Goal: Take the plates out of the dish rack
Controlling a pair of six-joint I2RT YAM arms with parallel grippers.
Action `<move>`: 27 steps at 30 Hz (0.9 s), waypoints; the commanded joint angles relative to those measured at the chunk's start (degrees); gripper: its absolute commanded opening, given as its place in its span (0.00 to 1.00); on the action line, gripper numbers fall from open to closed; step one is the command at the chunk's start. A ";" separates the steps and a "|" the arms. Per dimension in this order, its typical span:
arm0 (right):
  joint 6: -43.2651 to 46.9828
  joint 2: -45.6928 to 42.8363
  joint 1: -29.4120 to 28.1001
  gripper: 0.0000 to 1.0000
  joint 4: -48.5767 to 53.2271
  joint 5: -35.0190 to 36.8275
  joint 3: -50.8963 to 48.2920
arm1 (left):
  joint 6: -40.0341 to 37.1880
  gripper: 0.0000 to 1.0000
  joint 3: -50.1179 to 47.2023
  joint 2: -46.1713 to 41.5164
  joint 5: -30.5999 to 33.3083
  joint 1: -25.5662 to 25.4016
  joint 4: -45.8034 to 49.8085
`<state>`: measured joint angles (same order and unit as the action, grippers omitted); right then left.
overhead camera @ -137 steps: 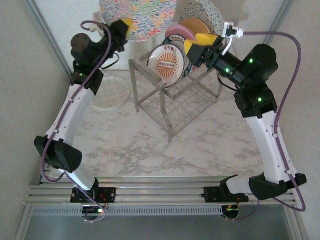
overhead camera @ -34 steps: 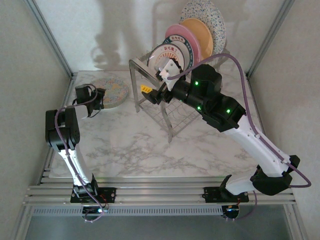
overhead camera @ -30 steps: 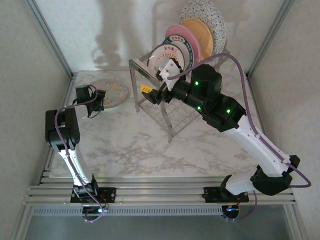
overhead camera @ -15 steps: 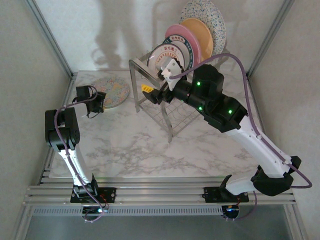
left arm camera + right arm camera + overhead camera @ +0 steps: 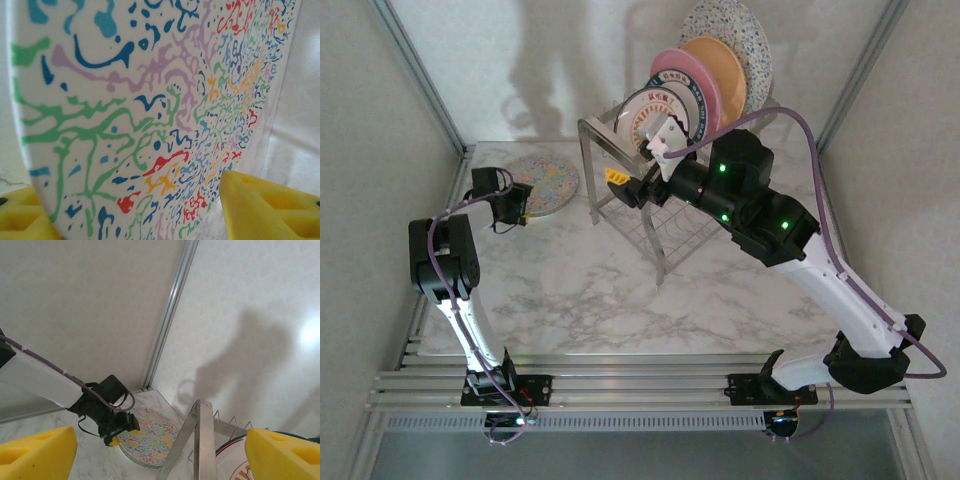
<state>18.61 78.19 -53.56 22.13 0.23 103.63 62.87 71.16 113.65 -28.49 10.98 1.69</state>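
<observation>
Near edge first: the marble table (image 5: 580,290) lies in front of the two bases, and the left arm stands folded at nine o'clock. The left gripper (image 5: 520,203) points toward three o'clock and meets the near rim of the flat speckled plate (image 5: 548,180), which lies face up on the table at about ten o'clock, apart from the rack. On the left wrist camera that rim runs between the two yellow fingers (image 5: 270,205) (one tucked behind the plate on the left, one in front of it on the right). The jaws stand partly apart, wider than the rim is thick, and whether either pad presses the plate I cannot tell. Now the right arm, reaching in from four o'clock across the dish rack (image 5: 665,225). The right gripper (image 5: 620,185) hangs by the rack's nine o'clock corner, jaws spread wide and holding nothing. Its wrist camera has a yellow finger (image 5: 35,455) low in each corner and open air between them. The rack itself sits at one o'clock on the table. In its upper tier five plates stand on edge, filed toward one o'clock. Nearest is the sunburst plate (image 5: 642,118), just beyond the right gripper, then the white plate with the dark lettered rim, the pink plate (image 5: 682,75), the orange plate (image 5: 720,70), and farthest the racked speckled plate (image 5: 745,35).
</observation>
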 commanded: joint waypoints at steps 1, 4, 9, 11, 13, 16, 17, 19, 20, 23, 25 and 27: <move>-0.77 -1.14 -0.71 0.88 -1.09 0.45 0.26 | -1.26 0.63 2.10 0.07 0.65 0.44 0.88; -0.77 -1.13 -0.69 0.88 -1.03 0.24 0.34 | -1.89 0.65 2.74 0.64 0.29 0.44 1.41; -1.19 -1.29 -0.67 0.88 -0.76 0.07 0.30 | -3.89 0.66 5.12 1.75 0.57 0.44 6.18; -1.21 -1.45 -0.72 0.88 -0.86 0.27 0.12 | -3.95 0.66 5.22 1.47 0.67 0.42 6.74; -1.21 -1.60 -0.74 0.88 -0.86 0.34 -0.01 | -3.88 0.67 5.21 1.20 0.95 0.35 7.32; -1.27 -1.81 -0.68 0.88 -1.18 0.54 -0.25 | -4.15 0.70 5.44 0.81 1.31 0.30 8.38; -1.38 -1.90 -0.67 0.88 -1.25 0.56 -0.27 | -4.31 0.72 5.49 0.66 1.50 0.21 8.85; -1.38 -1.99 -0.68 0.88 -1.36 0.79 -0.36 | -4.50 0.75 5.44 0.14 1.94 0.16 9.72; -1.38 -2.07 -0.71 0.88 -1.36 0.90 -0.49 | -4.48 0.77 5.34 -0.04 2.11 0.18 9.95; -1.38 -2.34 -0.67 0.88 -1.53 1.14 -0.67 | -4.65 0.78 5.27 -0.61 2.35 0.20 10.56; -1.09 -2.62 -0.67 0.88 -1.56 1.48 -0.63 | -4.71 0.78 5.13 -1.20 2.83 0.18 10.80; -0.73 -2.83 -0.72 0.88 -1.58 2.52 -0.33 | -4.87 0.78 5.05 -1.86 3.36 0.22 11.31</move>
<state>18.22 76.86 -53.56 22.09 0.60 103.50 59.27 75.20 114.41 -27.51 10.98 9.80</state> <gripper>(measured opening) 0.878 0.778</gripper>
